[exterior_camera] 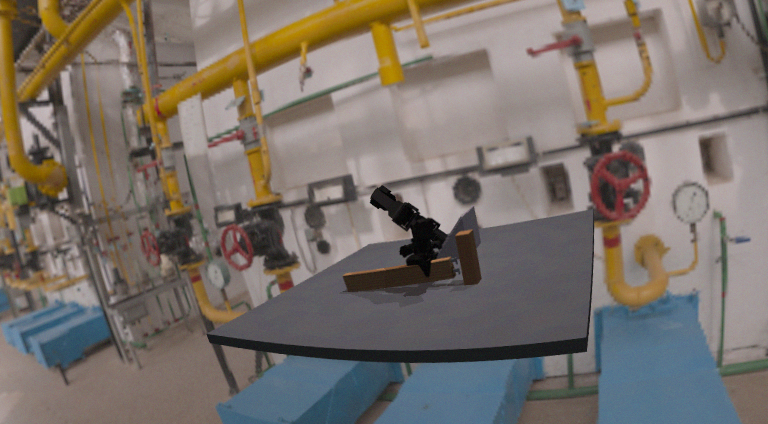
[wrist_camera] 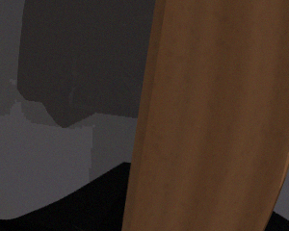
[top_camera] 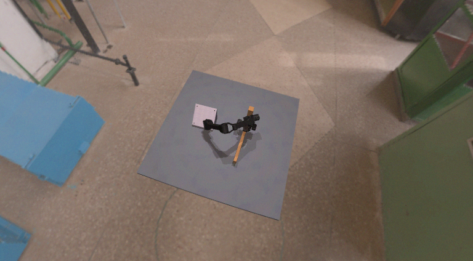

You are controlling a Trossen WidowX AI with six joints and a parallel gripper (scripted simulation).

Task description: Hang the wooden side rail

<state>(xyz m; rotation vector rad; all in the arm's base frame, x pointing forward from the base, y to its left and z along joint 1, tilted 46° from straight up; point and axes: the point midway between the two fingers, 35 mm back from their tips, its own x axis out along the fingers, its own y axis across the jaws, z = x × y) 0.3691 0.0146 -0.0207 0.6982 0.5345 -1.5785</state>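
The wooden side rail [top_camera: 239,148] [exterior_camera: 385,276] [wrist_camera: 212,115] stands on its long edge, its hook end raised a little and its far end low at the table. My gripper [exterior_camera: 423,269] is shut on the rail near its hook end. The steel hooks [exterior_camera: 455,267] stick out from that end toward the headboard post [top_camera: 250,108] [exterior_camera: 468,258], which stands upright on the table. In the exterior view a small gap shows between the rail's end and the post, with the hooks in it. Whether the hooks touch the pins inside the slot is hidden.
The grey table [top_camera: 195,174] [exterior_camera: 526,306] carries everything. A pale square plate [top_camera: 205,113] lies at the arm's base in the top view. In the exterior view a thin grey-blue upright panel [exterior_camera: 470,227] stands behind the post.
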